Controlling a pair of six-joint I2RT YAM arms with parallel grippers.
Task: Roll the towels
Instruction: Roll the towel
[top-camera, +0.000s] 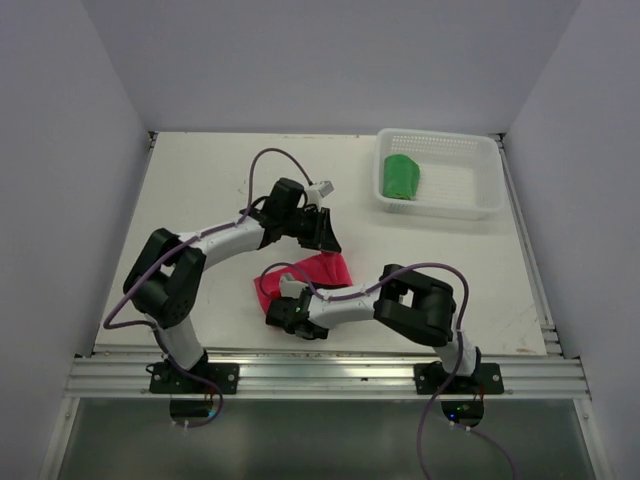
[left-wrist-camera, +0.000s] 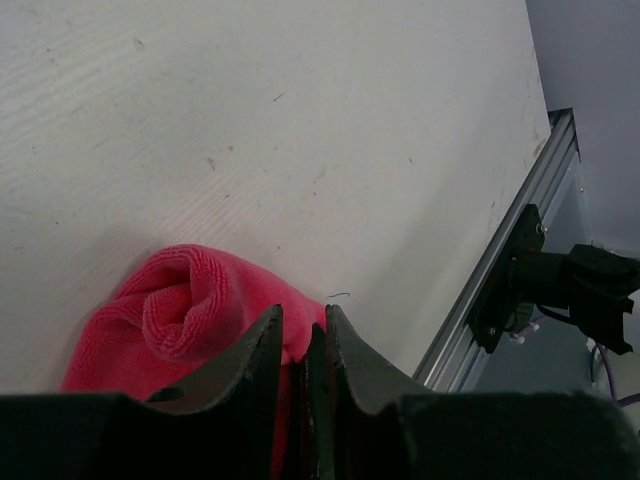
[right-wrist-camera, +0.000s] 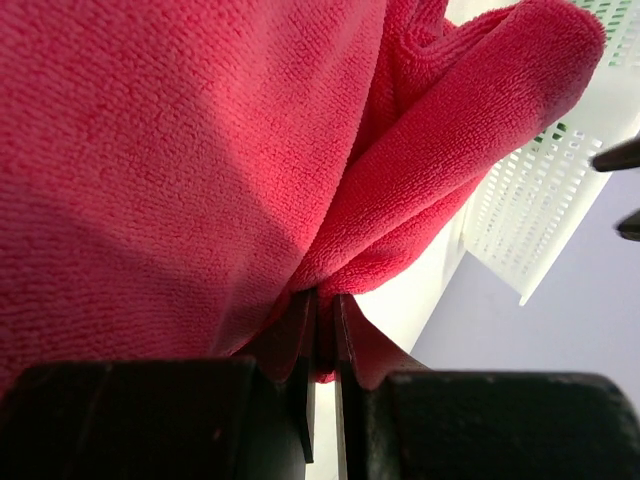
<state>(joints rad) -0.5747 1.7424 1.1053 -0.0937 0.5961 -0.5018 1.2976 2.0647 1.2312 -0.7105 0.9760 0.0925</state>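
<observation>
Lower centre of the right wrist view: my right end effector (right-wrist-camera: 322, 305), fingers pressed together on a fold of the pink-red towel (top-camera: 325, 270), which lies crumpled on the bench (top-camera: 200, 180) at mid-frame in the overhead view. Just above it, my left end effector (left-wrist-camera: 303, 330), fingers narrowly parted, is above the towel's upper edge. Upper right: the green towel (top-camera: 402, 178) in the left part of the white mesh basket (top-camera: 480, 205).
</observation>
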